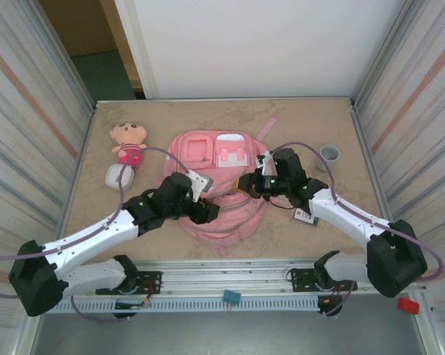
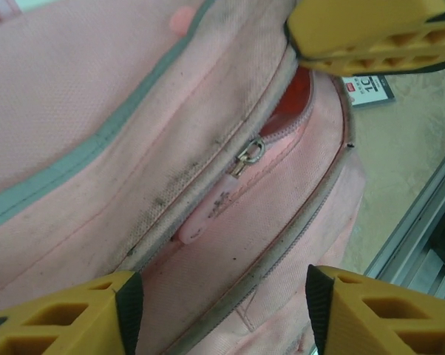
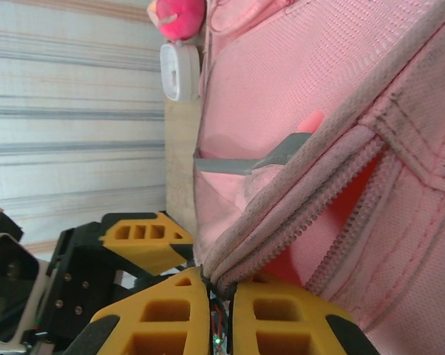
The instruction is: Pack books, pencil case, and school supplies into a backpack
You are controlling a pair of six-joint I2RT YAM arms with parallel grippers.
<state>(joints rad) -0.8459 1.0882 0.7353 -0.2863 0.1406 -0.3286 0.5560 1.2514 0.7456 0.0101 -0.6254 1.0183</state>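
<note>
left hand [image 2: 222,307] spread, right hand [image 3: 221,296] clamped tight

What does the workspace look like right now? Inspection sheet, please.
Surface: tan tabletop, no spills seen.
Job's things: pink backpack flat mid-table, zipper partly open; small white card on the table beside it.
Clutter: plush doll, white round box, grey cup.
Grippers: left gripper open above the zipper, empty; right gripper shut on the backpack's zipper edge.
Cables: purple cables arch over both arms, no snag visible.
Surroundings: striped side walls, white back panel, metal rail at the near edge.
</note>
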